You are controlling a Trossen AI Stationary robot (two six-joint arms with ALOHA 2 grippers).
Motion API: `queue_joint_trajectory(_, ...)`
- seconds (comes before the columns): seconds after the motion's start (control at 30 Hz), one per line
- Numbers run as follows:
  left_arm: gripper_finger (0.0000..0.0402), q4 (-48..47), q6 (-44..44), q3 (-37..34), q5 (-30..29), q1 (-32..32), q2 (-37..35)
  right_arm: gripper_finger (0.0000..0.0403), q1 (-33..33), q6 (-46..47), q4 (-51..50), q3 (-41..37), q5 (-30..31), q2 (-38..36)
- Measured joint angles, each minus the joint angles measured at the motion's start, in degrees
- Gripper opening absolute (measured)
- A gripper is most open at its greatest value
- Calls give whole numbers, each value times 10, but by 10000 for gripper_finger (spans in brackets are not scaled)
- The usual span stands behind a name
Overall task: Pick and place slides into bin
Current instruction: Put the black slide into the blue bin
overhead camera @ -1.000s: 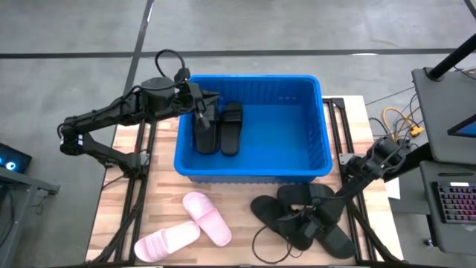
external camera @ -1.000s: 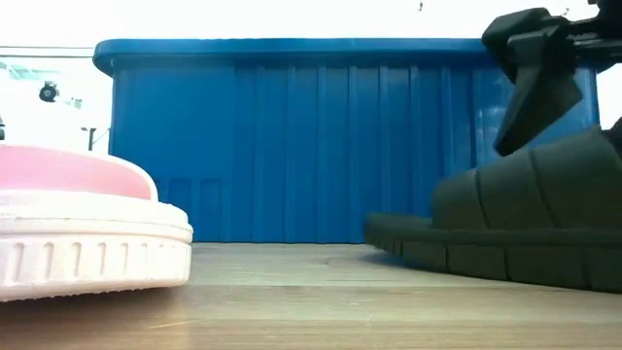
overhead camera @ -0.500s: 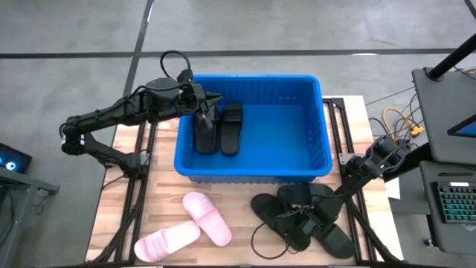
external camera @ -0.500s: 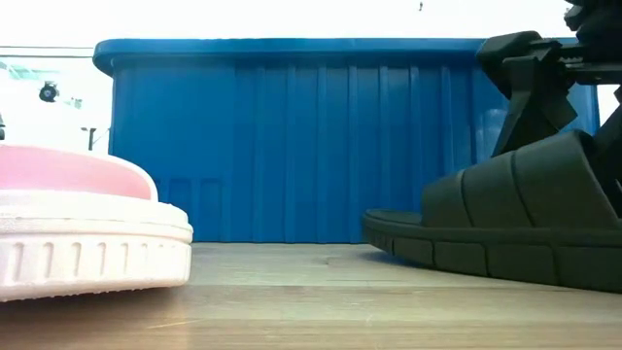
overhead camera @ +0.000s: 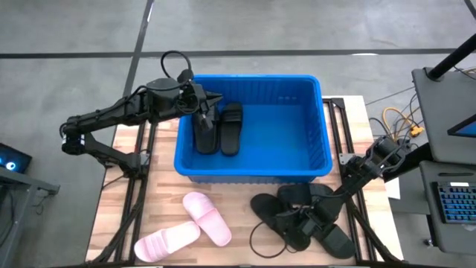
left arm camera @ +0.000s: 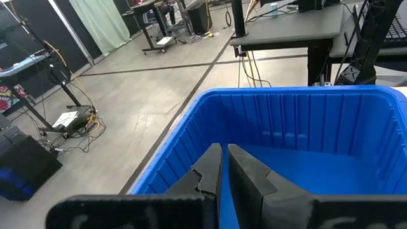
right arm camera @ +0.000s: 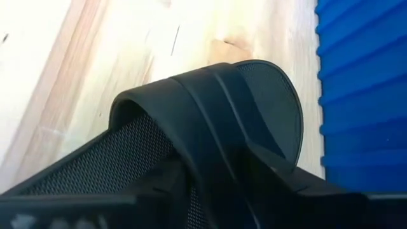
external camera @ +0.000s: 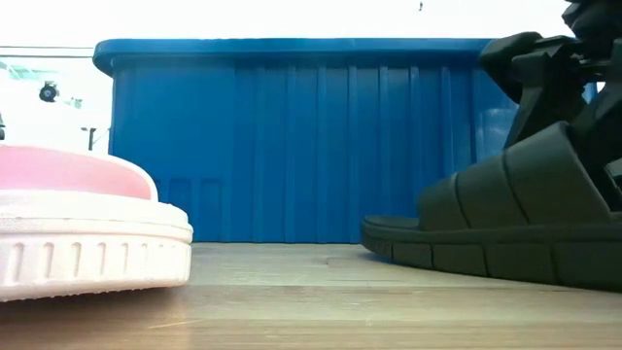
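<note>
The blue bin (overhead camera: 253, 78) stands at the table's middle, with two black slides (overhead camera: 204, 130) (overhead camera: 230, 128) lying side by side at its left end. My left gripper (overhead camera: 216, 98) hangs shut above them, over the bin's left part (left arm camera: 222, 149). Two pink slides (overhead camera: 207, 217) (overhead camera: 165, 242) lie on the table near its front left. A heap of black slides (overhead camera: 320, 197) lies at the front right. My right gripper (overhead camera: 301, 222) is down on one black slide (external camera: 486, 224), closing on its strap. My right gripper has the black slide's wide strap (right arm camera: 203, 108) between its two fingers: one finger (right arm camera: 159, 184) inside, under the strap over the footbed, and the other (right arm camera: 286, 175) outside. It comes slanting down from the table's right. The slide's sole (external camera: 437, 258) stays on the table.
A dark cable loop (overhead camera: 260, 242) lies by the front edge, beside the black slides. Another black slide (overhead camera: 335, 242) lies under my right arm. In the low view a pink slide (external camera: 87, 233) fills the near left. Desks and a keyboard (overhead camera: 454, 201) stand off the table's right.
The black slide under my right gripper has slid a little toward the table's left, and its strap now stands steeper under the fingers. My left gripper has kept still above the bin.
</note>
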Motion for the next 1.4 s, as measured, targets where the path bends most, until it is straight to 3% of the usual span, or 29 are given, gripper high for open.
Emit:
queue_joint_trajectory(0.53,11,0,0,0,0,0,0,17,-2,9,-5,0,5,-11)
queue_joint_trajectory(1.03,11,1,0,0,0,0,0,13,-33,5,-10,0,32,-134)
queue_joint_trajectory(1.4,11,2,0,0,0,0,0,13,-68,115,-6,0,38,-250)
